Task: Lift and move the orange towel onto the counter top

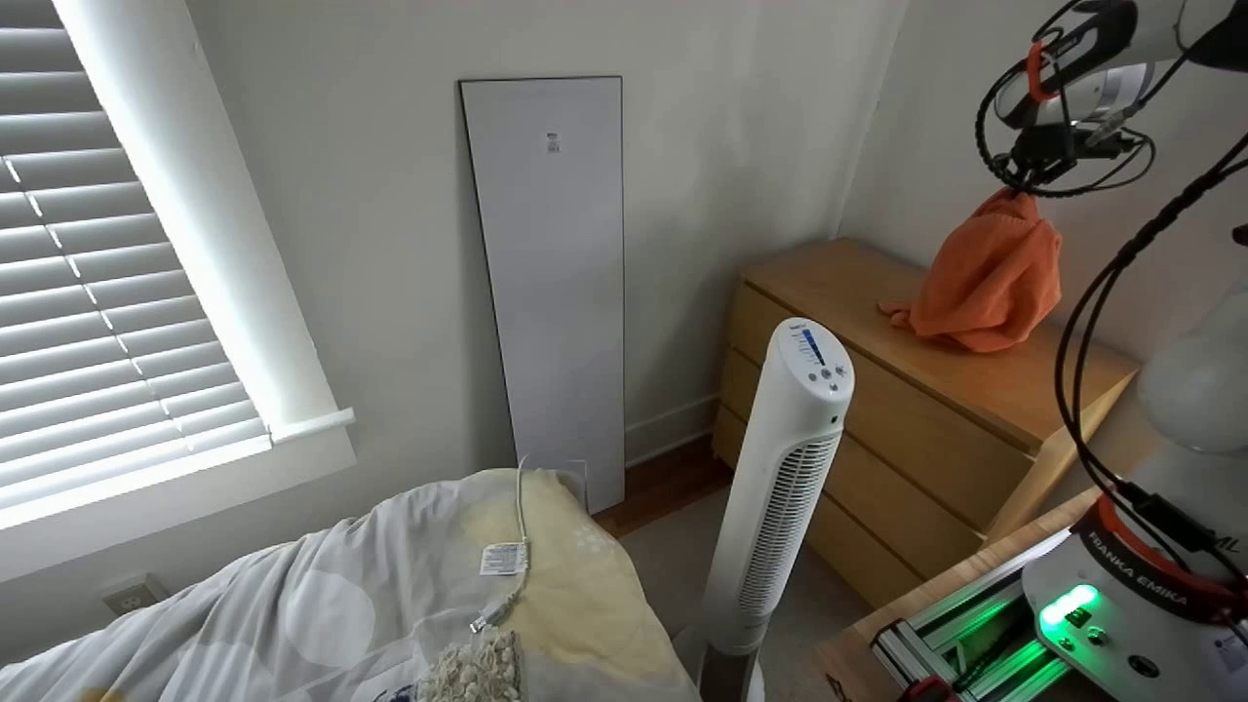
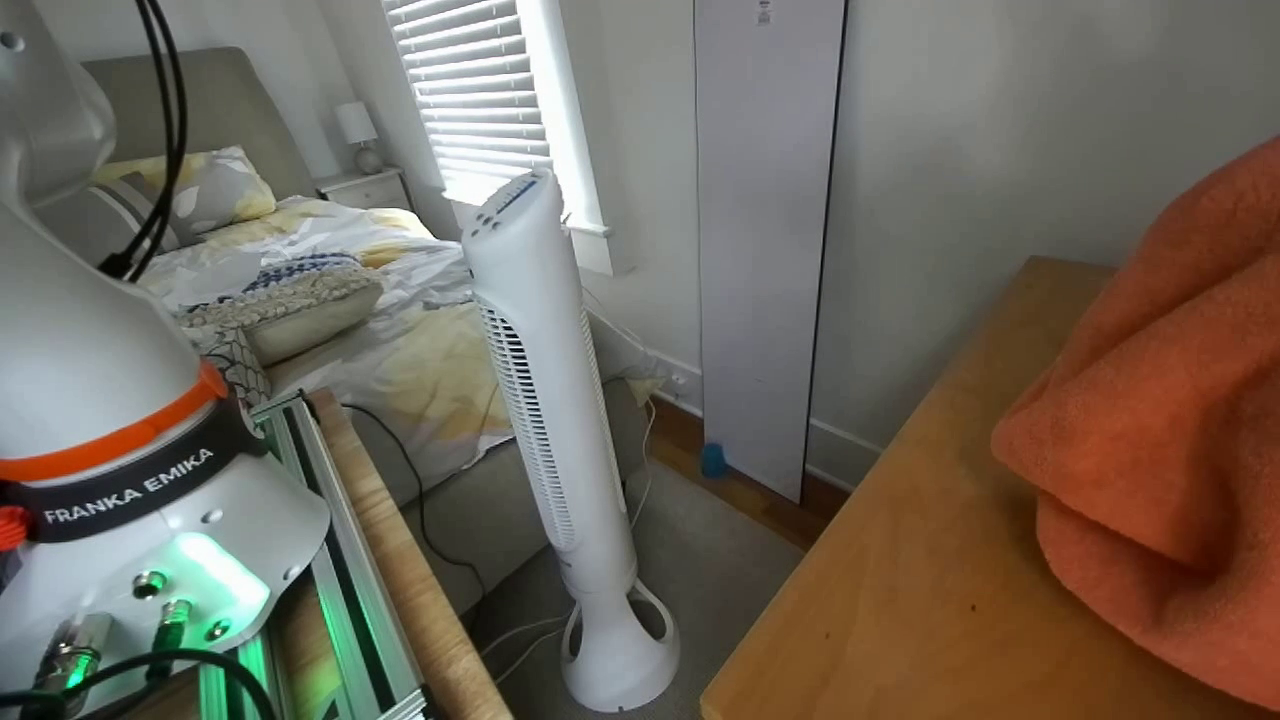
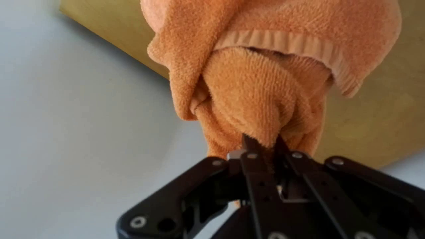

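Note:
The orange towel [image 1: 994, 273] hangs bunched from my gripper [image 1: 1022, 187] over the counter top [image 1: 848, 291], the light tan top of the dresser. Its lower folds reach down to the surface; a small tail at one side seems to lie on it. In an exterior view the towel [image 2: 1180, 450] fills the right edge above the counter top [image 2: 920, 560], and the gripper is out of frame. In the wrist view my gripper [image 3: 264, 142] is shut on a pinch of the towel [image 3: 252, 89], and the counter top [image 3: 382, 126] shows behind it.
A tall white tower fan [image 1: 780, 468] stands in front of the dresser drawers [image 1: 916, 468]. A grey panel [image 1: 556, 273] leans on the wall. A bed with cream bedding [image 1: 390, 575] is near the window. The robot base [image 2: 130, 500] stands on a wooden table.

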Robot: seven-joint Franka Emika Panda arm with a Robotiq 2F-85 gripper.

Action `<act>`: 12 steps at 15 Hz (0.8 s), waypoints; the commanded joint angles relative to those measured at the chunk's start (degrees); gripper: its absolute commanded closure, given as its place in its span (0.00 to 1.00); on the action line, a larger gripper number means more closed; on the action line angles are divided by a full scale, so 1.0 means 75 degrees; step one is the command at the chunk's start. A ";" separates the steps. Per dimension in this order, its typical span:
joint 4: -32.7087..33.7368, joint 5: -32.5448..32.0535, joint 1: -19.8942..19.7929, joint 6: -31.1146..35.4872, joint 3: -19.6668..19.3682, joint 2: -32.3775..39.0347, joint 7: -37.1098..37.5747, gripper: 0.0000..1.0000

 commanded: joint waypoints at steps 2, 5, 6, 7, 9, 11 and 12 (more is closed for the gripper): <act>0.0431 -0.0002 0.0052 -0.0221 0.0023 0.0656 0.0238 0.97; 0.0499 0.0076 0.0070 -0.0196 0.0087 0.0859 0.0247 0.63; 0.0452 0.0057 0.0149 -0.0352 0.0105 0.0709 0.0281 0.56; 0.0348 -0.0091 0.0267 -0.0302 0.0078 0.0551 0.0345 0.49; 0.0163 0.0073 0.0385 -0.0860 0.0260 0.0052 0.0111 0.33; -0.0109 0.0139 0.0521 -0.1483 0.0453 -0.0442 -0.0084 0.18; -0.0217 0.0148 0.0591 -0.1763 0.0530 -0.0638 -0.0087 0.11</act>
